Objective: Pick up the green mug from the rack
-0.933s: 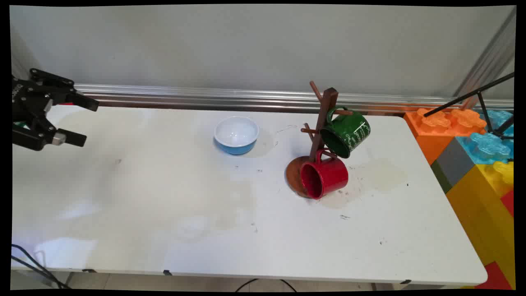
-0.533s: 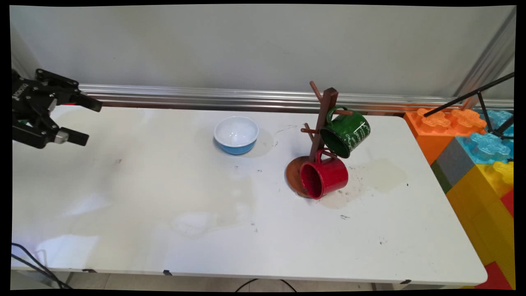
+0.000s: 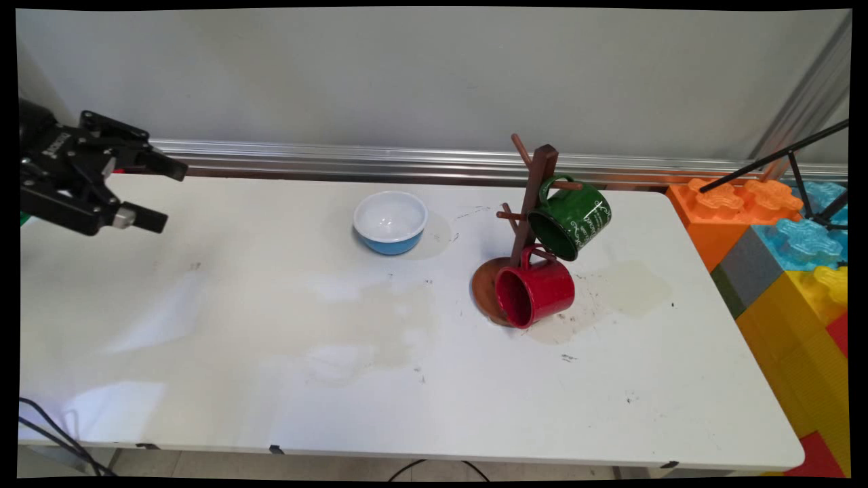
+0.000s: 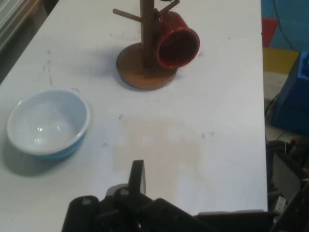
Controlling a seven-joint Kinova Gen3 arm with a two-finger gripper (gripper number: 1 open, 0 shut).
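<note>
My black gripper (image 3: pixel 167 195) hovers open over the table's far left, holding nothing. A blue bowl (image 3: pixel 390 221) with a white inside stands well to its right, the nearest thing to it. Further right is a wooden mug tree (image 3: pixel 536 196) on a round base. A green mug (image 3: pixel 571 218) hangs from an upper peg and a red mug (image 3: pixel 536 293) from a low one, just above the base. The hand view shows the bowl (image 4: pixel 48 123) at left, the tree (image 4: pixel 146 58) and red mug (image 4: pixel 177 42) at top, and one finger (image 4: pixel 138 175) at the bottom.
Large coloured toy blocks (image 3: pixel 780 237) stand beyond the table's right end, with a black tripod rod (image 3: pixel 780 157) above them. A metal rail (image 3: pixel 339 159) runs along the wall behind the table. Black cables (image 3: pixel 54 434) hang at the front left corner.
The gripper has moved to the right, still open. The bowl, the tree and the mugs have not moved.
</note>
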